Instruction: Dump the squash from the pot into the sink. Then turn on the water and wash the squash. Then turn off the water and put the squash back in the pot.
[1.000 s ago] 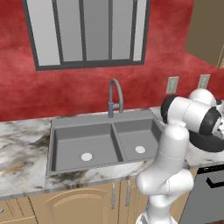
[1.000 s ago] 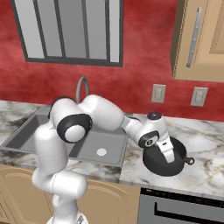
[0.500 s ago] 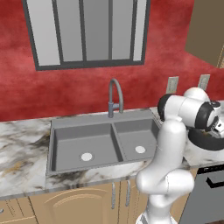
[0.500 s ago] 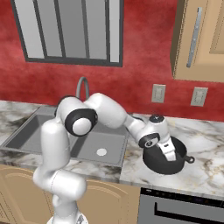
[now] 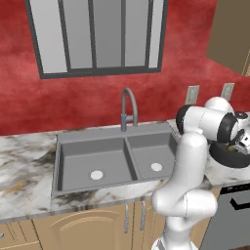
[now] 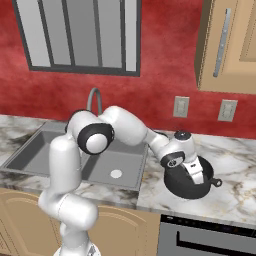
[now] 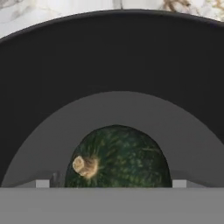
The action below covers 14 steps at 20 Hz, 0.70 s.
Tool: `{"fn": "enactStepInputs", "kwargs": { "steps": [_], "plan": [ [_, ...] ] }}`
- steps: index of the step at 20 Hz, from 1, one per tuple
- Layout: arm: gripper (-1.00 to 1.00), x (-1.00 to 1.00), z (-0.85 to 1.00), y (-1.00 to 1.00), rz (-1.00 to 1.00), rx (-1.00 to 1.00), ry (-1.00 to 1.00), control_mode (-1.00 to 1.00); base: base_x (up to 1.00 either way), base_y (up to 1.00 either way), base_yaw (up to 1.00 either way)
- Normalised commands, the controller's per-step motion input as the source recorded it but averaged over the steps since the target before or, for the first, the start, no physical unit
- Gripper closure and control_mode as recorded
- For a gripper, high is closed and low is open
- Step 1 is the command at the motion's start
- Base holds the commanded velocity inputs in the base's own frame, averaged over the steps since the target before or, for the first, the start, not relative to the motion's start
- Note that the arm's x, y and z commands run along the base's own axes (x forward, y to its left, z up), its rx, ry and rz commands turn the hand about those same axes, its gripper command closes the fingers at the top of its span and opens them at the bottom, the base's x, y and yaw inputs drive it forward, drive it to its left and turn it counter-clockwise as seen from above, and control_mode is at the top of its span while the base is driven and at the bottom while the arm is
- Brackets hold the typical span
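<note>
Tool (image 6: 196, 172) inside pot (image 7: 112, 65), apparently spread apart around squash (image 7: 118, 157), unclamped.

**White arm, dark joints**

A glossy white robot arm (image 6: 75, 165) of rounded, tubular segments shows white discs ringed in black at its joints, a bulbous white base and a white wrist housing (image 6: 181, 150).

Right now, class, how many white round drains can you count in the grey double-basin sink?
2: one white round drain in the left basin, the other drain in the right basin of the grey sink. None looks hidden.
</note>
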Motion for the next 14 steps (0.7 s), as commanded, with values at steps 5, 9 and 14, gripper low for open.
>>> {"fn": "enactStepInputs", "kwargs": {
  "steps": [5,9,14],
  "plan": [
    [-1.00,-0.01,0.01,0.00,0.00,0.00,0.00,-1.00,0.00,0.00,0.00],
    [-1.00,-0.09,0.14,0.00,0.00,0.00,0.00,-1.00,0.00,0.00,0.00],
    [-1.00,-0.10,0.40,0.00,0.00,0.00,-0.03,-1.00,0.00,0.00,0.00]
  ]
}}
